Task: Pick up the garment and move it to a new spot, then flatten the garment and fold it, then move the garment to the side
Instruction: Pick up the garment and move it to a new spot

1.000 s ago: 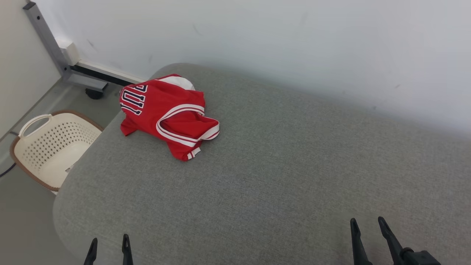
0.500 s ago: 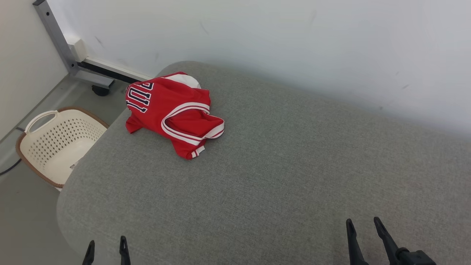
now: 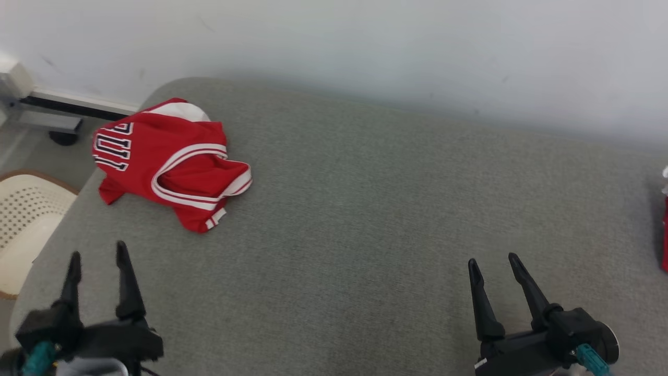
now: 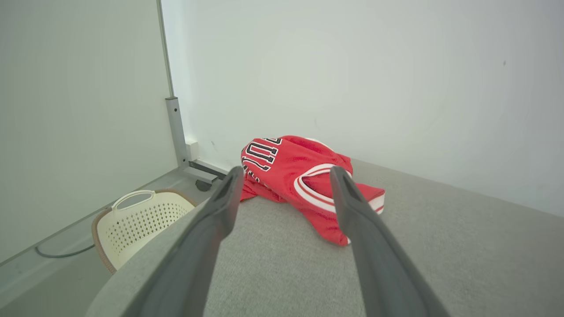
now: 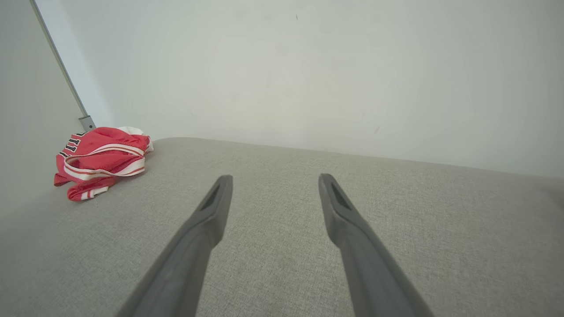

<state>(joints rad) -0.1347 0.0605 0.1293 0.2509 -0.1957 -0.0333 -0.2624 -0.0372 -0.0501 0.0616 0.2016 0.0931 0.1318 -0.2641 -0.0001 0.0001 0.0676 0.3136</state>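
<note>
Currently: broad grey upholstered surface (image 3: pixel 376 209), coarse woven texture, rounded corners, set against a smooth white wall (image 3: pixel 365 36). Red jersey garment (image 3: pixel 156 156), white-striped trim, lies crumpled at the far left corner. Perforated cream basket (image 3: pixel 23 224) stands on the floor beside. Left gripper (image 3: pixel 98 251) and right gripper (image 3: pixel 491 258): 2 tapered dark fingers each, spread, empty.

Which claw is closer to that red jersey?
Left. The left gripper is just below the red jersey in the head view, apart from it; the right gripper is far off to its right.
</note>
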